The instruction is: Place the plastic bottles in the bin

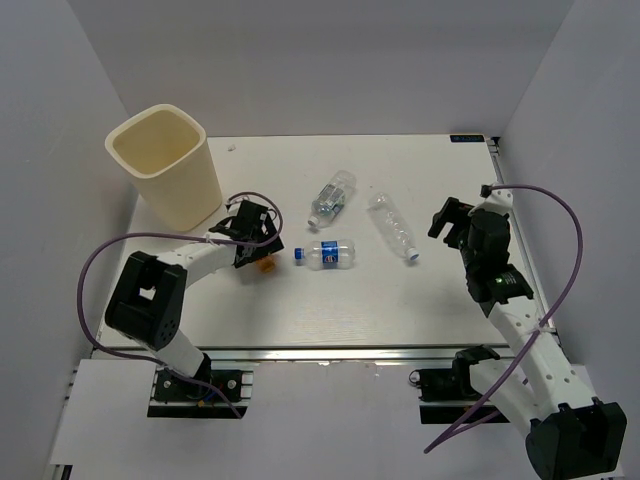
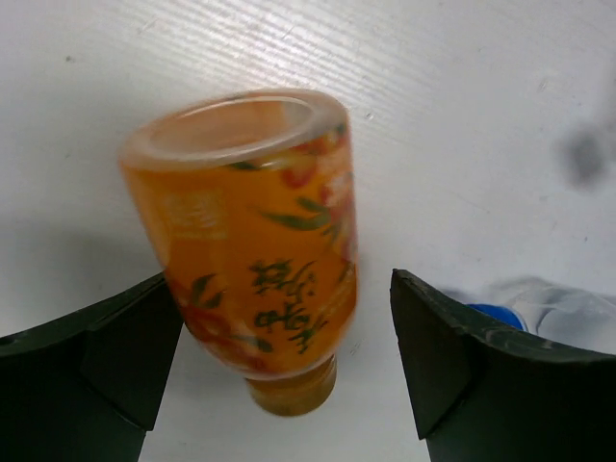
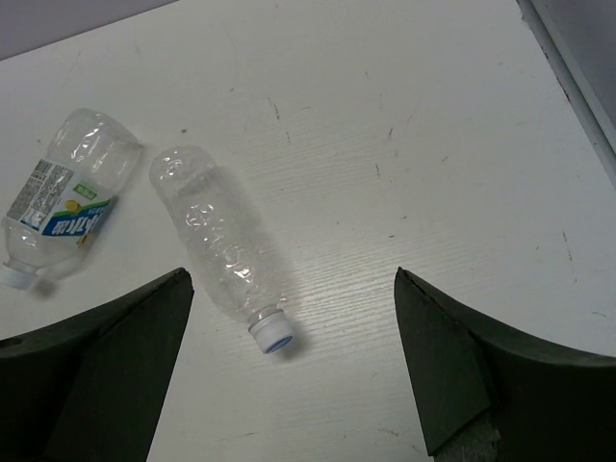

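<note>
The short orange bottle [image 2: 255, 250] stands on the table between the fingers of my open left gripper [image 2: 284, 322]. It is close to the left finger, with a gap to the right one. From above only its end [image 1: 266, 265] shows, below the left gripper [image 1: 256, 247]. Three clear bottles lie mid-table: a blue-labelled one [image 1: 328, 254], a labelled one [image 1: 331, 197] and a bare one [image 1: 393, 227]. My right gripper [image 1: 441, 222] is open and empty, above the table to the right of the bare bottle [image 3: 221, 241]. The cream bin [image 1: 160, 165] stands at the far left.
The blue cap [image 2: 496, 313] of the nearest clear bottle shows just right of my left gripper. The labelled bottle [image 3: 67, 197] lies left of the bare one. Grey walls close in the table on the left, back and right.
</note>
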Robot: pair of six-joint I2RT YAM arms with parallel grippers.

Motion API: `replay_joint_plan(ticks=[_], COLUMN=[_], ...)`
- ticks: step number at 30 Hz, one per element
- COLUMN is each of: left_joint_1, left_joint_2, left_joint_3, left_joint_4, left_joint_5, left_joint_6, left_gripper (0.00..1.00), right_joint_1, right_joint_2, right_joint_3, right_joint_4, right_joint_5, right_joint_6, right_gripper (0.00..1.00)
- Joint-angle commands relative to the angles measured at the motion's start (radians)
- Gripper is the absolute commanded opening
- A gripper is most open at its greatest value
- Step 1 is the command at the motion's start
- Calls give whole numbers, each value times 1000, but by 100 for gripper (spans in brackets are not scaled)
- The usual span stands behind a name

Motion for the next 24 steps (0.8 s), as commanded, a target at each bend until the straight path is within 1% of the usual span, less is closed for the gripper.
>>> replay_joint_plan(ticks=[1, 2, 4, 7, 8, 9, 10, 11, 12, 15, 16, 19, 20, 21, 22, 23, 24], left_joint_1=[0, 0, 0, 0, 0, 0, 0, 0, 0, 0, 0, 0, 0, 0, 0, 4, 9], left_joint_2=[9, 12, 9, -15, -27, -55, -72, -89, -106, -188, -233, -279, -296, -302, -302, -301, -281], left_joint_3=[46, 45, 46, 55, 55, 57, 60, 63, 71, 129, 172, 259, 317, 342, 367, 396, 460], left_joint_4=[79, 74, 65, 42, 32, 25, 19, 4, -8, -60, -80, -104, -88, -73, -58, -44, -45], left_joint_5=[2, -13, -24, -41, -54, -67, -76, -80, -108, -152, -194, -293, -306, -317, -330, -385, -418], left_joint_6=[-1, -3, -4, -9, -10, -14, -18, -20, -21, -6, 12, 52, 72, 97, 138, 150, 163], left_gripper=[94, 93, 81, 61, 48, 41, 38, 31, 29, 28, 28, 28, 28, 33, 36, 36, 37], right_joint_1=[1, 1, 1, 1, 1, 1, 1, 1, 1, 1, 1, 1, 1, 1, 1, 0, 1], right_joint_2=[8, 8, 7, 4, 1, -1, -4, -7, -10, -24, -30, -50, -53, -54, -53, -48, -42], right_joint_3=[3, 2, -1, -3, -4, -6, -9, -12, -12, -23, -26, -40, -41, -44, -47, -49, -53], right_joint_4=[16, 13, 12, 13, 16, 18, 19, 22, 22, 25, 33, 70, 102, 111, 122, 131, 151], right_joint_5=[-21, -21, -26, -32, -32, -29, -29, -29, -23, -36, -53, -122, -147, -194, -228, -260, -326], right_joint_6=[-15, -17, -17, -17, -17, -11, -7, -9, -9, -18, -23, -29, -47, -56, -75, -90, -119], right_gripper=[89, 89, 89, 89, 89, 89, 89, 89, 90, 89, 89, 89, 89, 89, 89, 89, 89])
